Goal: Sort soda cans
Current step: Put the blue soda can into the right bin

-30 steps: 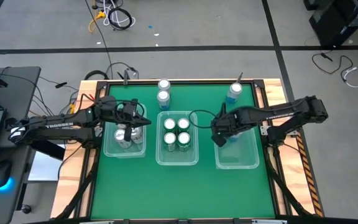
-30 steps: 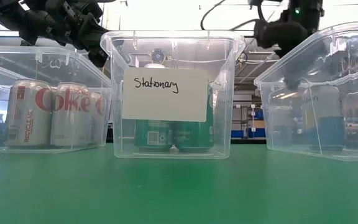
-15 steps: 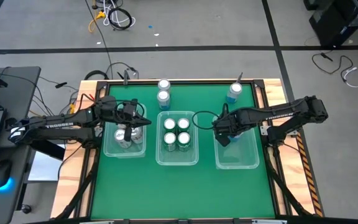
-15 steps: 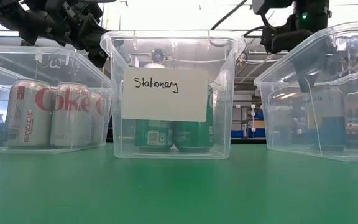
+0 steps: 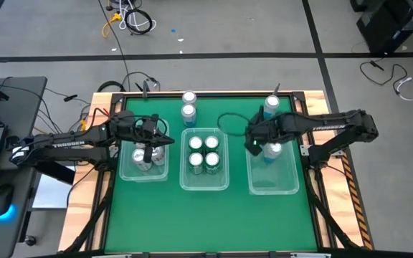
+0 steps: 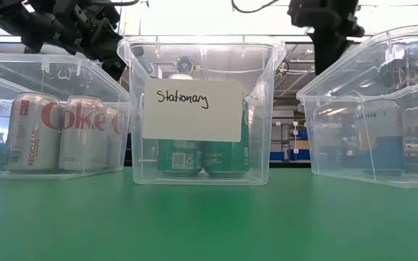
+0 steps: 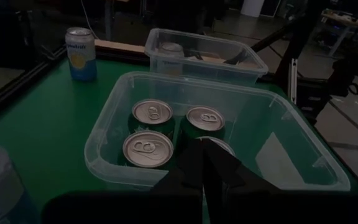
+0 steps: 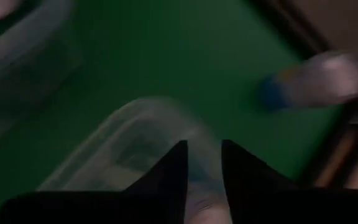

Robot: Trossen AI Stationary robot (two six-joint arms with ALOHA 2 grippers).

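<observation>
Green mat (image 5: 206,208): lying at the centre of the high view, carrying three clear bins in a row.
Left bin (image 5: 124,170): sitting left of centre in the high view, holding white cans (image 6: 53,130).
Middle bin (image 5: 185,180): sitting at centre, holding four green cans (image 5: 203,152) in a square; a label reading "Stationary" (image 6: 191,109) is showing on its front in the low view.
Right bin (image 5: 274,183): sitting right of centre, holding one blue can (image 5: 271,151) at its upper end.
Loose cans: two standing one above the other above the middle bin (image 5: 188,104); one blue can (image 5: 271,106) standing above the right bin, near the mat's upper right corner.
Left gripper (image 5: 158,136): hanging over the upper edge of the left bin, fingers pressed together, holding nothing; white cans are lying just below it in the frame.
Right gripper (image 5: 253,147): hanging over the upper left corner of the right bin, fingers (image 8: 173,171) slightly apart with nothing between them; the binned blue can is lying just right of it in the high view.
</observation>
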